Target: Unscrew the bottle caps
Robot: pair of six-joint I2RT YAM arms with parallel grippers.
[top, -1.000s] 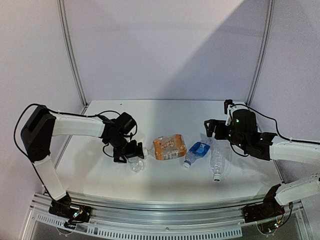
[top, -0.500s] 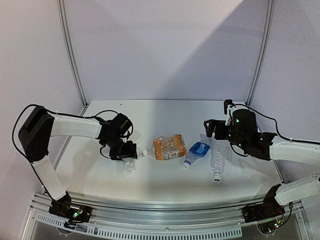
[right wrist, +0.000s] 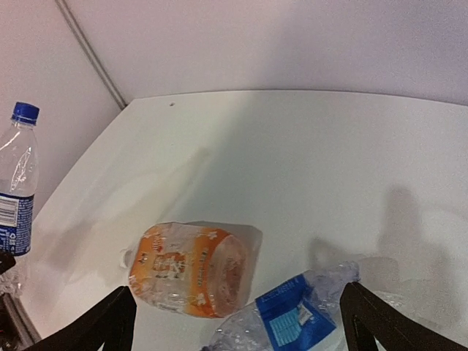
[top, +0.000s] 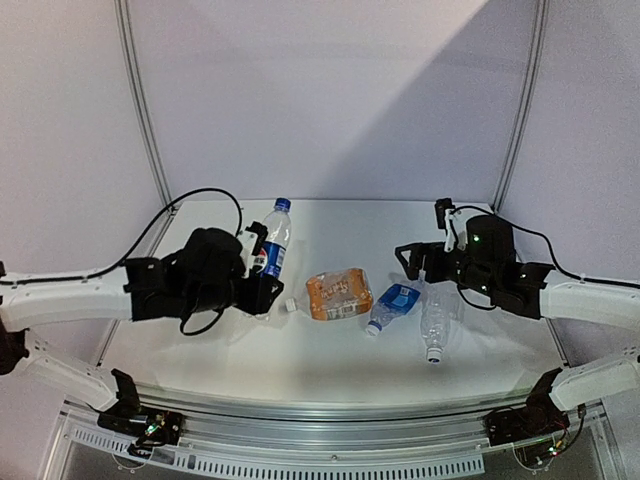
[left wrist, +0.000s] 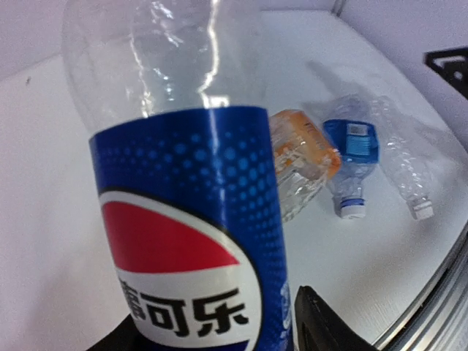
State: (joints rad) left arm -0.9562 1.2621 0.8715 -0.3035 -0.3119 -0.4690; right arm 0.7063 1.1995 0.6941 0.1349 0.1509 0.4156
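My left gripper [top: 262,280] is shut on the lower body of the Pepsi bottle [top: 272,245] and holds it upright, its blue cap [top: 283,205] on top. In the left wrist view the label [left wrist: 190,241] fills the frame between my fingers [left wrist: 322,329]. The orange bottle [top: 338,295] lies on its side with its white cap [top: 291,305] pointing left. The blue-labelled bottle [top: 395,303] and the plain clear bottle [top: 435,318] lie beside it, caps [top: 372,329] [top: 434,355] on. My right gripper [top: 420,258] is open and empty, above them [right wrist: 292,314].
The white table [top: 330,360] is bounded by walls on three sides, with metal posts [top: 145,110] at the back corners. The near table edge has a metal rail [top: 330,450]. Cables trail behind both arms.
The Pepsi bottle lay on the table at my left gripper; now it is lifted and stands upright in the grip. My left arm has swung round. My right gripper shifted slightly left.
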